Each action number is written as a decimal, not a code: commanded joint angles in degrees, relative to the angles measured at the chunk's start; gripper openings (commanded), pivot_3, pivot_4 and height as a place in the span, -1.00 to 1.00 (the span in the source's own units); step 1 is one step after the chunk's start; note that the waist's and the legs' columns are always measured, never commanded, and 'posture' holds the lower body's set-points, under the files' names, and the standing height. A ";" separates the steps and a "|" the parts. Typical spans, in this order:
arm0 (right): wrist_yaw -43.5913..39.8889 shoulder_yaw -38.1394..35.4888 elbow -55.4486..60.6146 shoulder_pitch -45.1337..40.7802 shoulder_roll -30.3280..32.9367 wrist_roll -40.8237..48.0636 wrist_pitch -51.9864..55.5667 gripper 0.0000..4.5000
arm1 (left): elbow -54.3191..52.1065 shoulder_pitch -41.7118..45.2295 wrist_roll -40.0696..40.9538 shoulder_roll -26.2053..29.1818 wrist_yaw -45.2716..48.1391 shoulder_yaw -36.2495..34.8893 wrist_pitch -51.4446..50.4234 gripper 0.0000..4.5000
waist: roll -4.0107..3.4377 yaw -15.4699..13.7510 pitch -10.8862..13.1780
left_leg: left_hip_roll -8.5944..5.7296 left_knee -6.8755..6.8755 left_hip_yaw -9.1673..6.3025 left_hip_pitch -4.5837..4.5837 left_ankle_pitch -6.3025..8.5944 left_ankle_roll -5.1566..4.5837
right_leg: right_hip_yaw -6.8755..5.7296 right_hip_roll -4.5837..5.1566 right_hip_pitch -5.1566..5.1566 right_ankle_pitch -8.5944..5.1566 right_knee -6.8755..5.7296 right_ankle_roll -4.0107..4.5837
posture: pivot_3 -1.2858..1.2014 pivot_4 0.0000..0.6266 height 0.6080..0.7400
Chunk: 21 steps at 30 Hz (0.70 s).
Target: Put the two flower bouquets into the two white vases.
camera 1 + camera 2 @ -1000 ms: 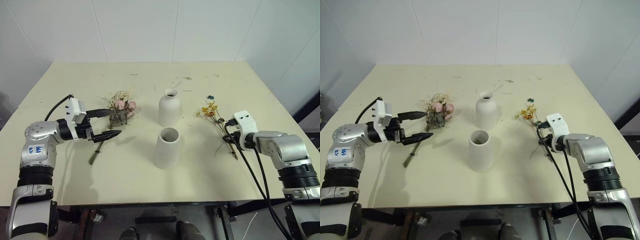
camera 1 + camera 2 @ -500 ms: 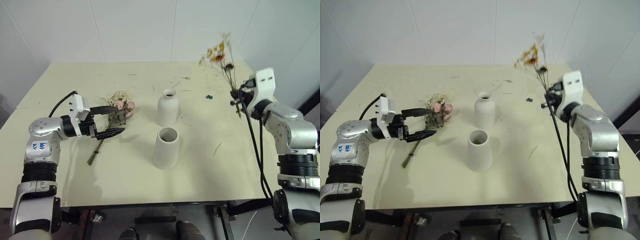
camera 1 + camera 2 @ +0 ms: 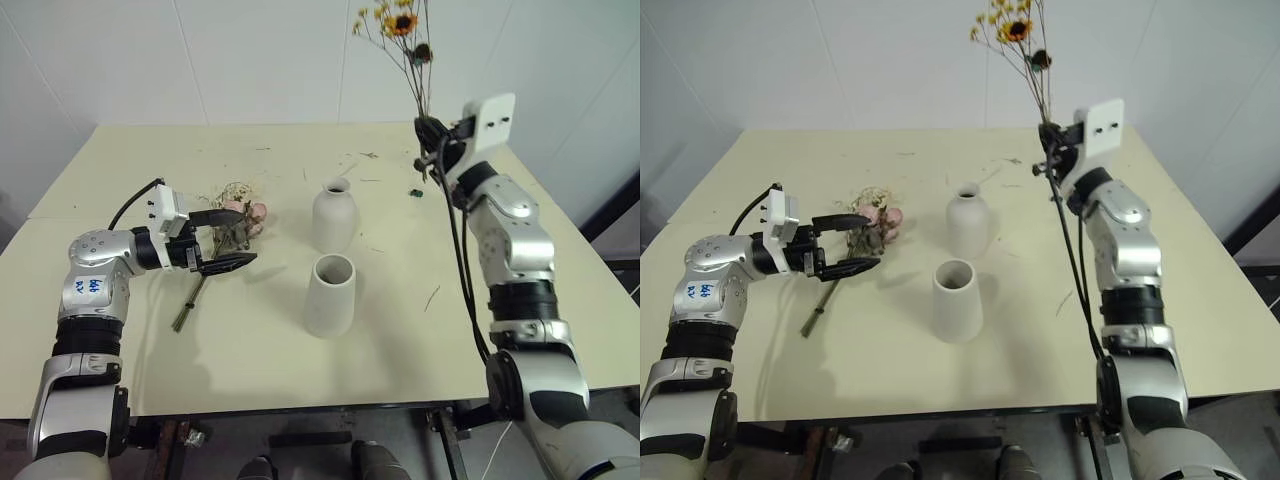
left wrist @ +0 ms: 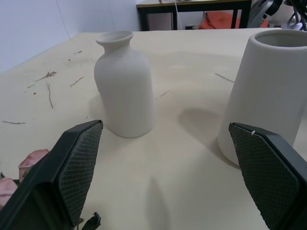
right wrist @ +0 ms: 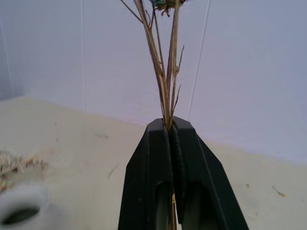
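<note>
Overhead, the right gripper (image 3: pixel 428 128) pinches the yellow bouquet (image 3: pixel 400 40), blooms partly cropped; left gripper (image 3: pixel 232 240) gapes.

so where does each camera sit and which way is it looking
Left and right eye views: on the head, looking down over the table; both arms show, pink rose bouquet lying flat.
Left wrist view: between the open left gripper, facing the bottle vase and cone vase.
Right wrist view: along the right gripper, shut on the yellow flower bouquet.
All four show the bottle vase.
</note>
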<state>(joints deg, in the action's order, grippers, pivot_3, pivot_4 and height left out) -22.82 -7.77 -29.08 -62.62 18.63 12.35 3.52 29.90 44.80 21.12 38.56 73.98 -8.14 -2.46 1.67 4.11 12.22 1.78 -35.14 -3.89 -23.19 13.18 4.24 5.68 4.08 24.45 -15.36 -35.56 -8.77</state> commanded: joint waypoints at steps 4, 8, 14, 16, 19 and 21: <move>1.44 -0.40 -10.81 -5.90 -3.81 -2.13 -15.59 -0.99 | -3.71 -0.77 1.14 0.71 -0.73 -1.21 -0.21 1.00 | 0.00 0.59 0.00 | 0.00 0.05 -0.01 -0.02 0.00 0.00 | 0.00 0.01 0.00 0.00 0.01 0.00 | 0.03 -0.52 1.00; 0.43 -1.86 -16.18 -8.13 -5.81 -0.51 -21.86 -0.99 | -5.23 -1.89 1.37 0.96 -1.27 -1.66 -0.83 1.00 | -0.01 0.85 0.01 | 0.00 0.11 -0.01 -0.02 0.00 0.01 | 0.00 0.01 0.00 0.00 0.03 0.00 | 0.03 -0.52 1.00; -0.08 -4.11 -22.07 -11.44 -9.60 1.66 -28.95 -0.99 | -7.66 -3.54 1.71 1.48 -2.05 -2.26 -2.01 1.00 | -0.03 1.19 0.02 | 0.01 0.11 -0.01 0.00 -0.01 0.01 | 0.00 0.00 0.02 0.00 -0.02 0.00 | 0.03 -0.52 1.00; -1.22 -4.55 -22.98 -11.86 -10.72 2.70 -29.50 -0.99 | -8.07 -3.71 1.75 1.63 -2.25 -2.39 -2.31 1.00 | -0.03 1.30 0.02 | 0.02 0.11 -0.01 0.02 -0.01 0.02 | 0.00 0.00 0.02 0.00 -0.05 0.00 | 0.03 -0.52 1.00; -5.28 -4.53 -23.24 -11.54 -12.20 4.38 -28.69 -0.99 | -8.52 -3.92 1.84 1.81 -2.52 -2.43 -2.64 1.00 | -0.03 1.39 0.02 | 0.01 0.10 -0.02 0.02 -0.03 0.05 | 0.00 0.00 0.01 0.00 -0.07 0.00 | 0.03 -0.52 1.00; -8.21 -4.28 -23.13 -11.16 -13.02 5.51 -27.33 -0.99 | -8.57 -3.91 1.86 1.89 -2.66 -2.39 -2.74 1.00 | -0.03 1.51 0.02 | 0.01 0.10 -0.02 0.02 -0.03 0.06 | 0.00 0.00 0.01 0.00 -0.07 0.00 | 0.03 -0.52 1.00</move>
<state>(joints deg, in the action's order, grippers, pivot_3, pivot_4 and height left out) -28.57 -11.68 -53.32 -72.74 6.11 16.28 -24.13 23.25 41.12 21.91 39.32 71.77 -9.02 -5.15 1.64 5.62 12.24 1.79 -35.04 -3.92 -23.17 13.15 4.30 5.68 4.09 24.46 -15.37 -35.63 -8.76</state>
